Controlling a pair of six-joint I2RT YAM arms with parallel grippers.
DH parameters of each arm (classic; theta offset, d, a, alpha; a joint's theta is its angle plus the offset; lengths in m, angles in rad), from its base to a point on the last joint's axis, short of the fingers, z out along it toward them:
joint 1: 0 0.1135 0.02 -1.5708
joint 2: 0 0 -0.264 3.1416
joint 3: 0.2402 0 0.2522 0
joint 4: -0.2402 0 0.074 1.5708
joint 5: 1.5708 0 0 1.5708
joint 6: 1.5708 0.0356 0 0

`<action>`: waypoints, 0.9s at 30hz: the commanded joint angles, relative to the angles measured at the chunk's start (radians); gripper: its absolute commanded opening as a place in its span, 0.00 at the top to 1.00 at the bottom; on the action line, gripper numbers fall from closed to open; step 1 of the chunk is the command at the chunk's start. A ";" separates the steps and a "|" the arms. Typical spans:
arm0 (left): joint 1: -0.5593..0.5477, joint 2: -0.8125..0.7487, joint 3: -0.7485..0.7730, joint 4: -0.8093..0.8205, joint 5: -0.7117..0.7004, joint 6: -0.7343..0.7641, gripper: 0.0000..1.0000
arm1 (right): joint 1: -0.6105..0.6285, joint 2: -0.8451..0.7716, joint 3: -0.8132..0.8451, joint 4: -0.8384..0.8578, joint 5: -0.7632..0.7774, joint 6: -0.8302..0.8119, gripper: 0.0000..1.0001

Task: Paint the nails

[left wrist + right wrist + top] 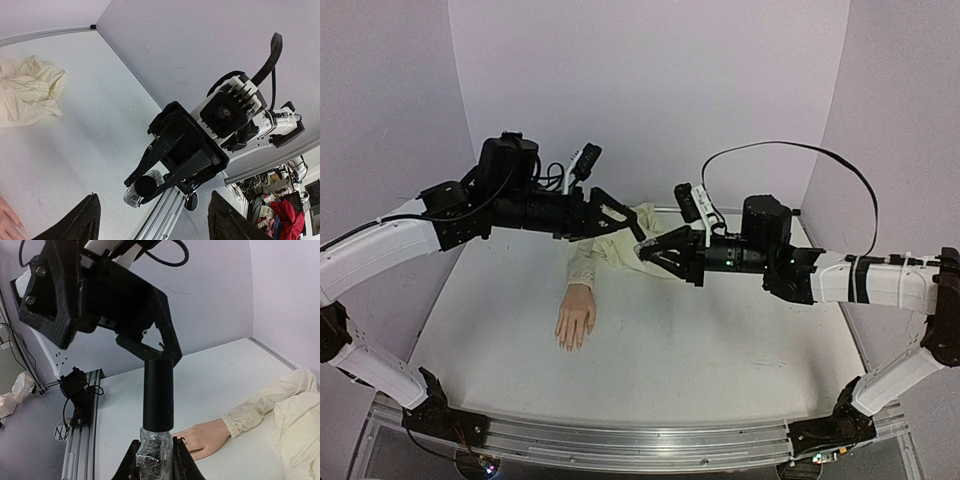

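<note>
The pale mannequin hand [576, 318] lies palm down on the white table [720, 340], and its cream sleeve [612, 245] runs toward the back. Its nails are too small to make out at the fingertips [570, 343]. My right gripper [156, 460] is shut on a glittery clear polish bottle [156, 452] with a tall black cap [158, 392], held in the air. My left gripper [155, 222] is open, its two fingertips [87, 220] wide apart, and it faces the cap end [146, 186] of the bottle. In the right wrist view the left gripper's fingers [150, 340] sit just at the cap's top.
Both grippers meet in mid-air above the sleeve [265, 402], behind the hand [207, 436]. Lilac walls [650, 90] close in the back and sides. An aluminium rail [620, 440] runs along the near table edge.
</note>
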 commanded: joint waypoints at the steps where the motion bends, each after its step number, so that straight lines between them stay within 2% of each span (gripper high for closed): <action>1: 0.004 0.009 0.097 -0.140 0.060 0.040 0.28 | 0.005 -0.024 0.043 0.032 -0.132 -0.011 1.00; 11: 0.005 0.067 0.141 -0.144 0.118 0.063 0.56 | 0.005 -0.004 0.057 0.038 -0.153 -0.027 1.00; 27: 0.003 0.112 0.175 -0.142 0.137 0.070 0.75 | 0.005 0.006 0.060 0.048 -0.141 -0.063 1.00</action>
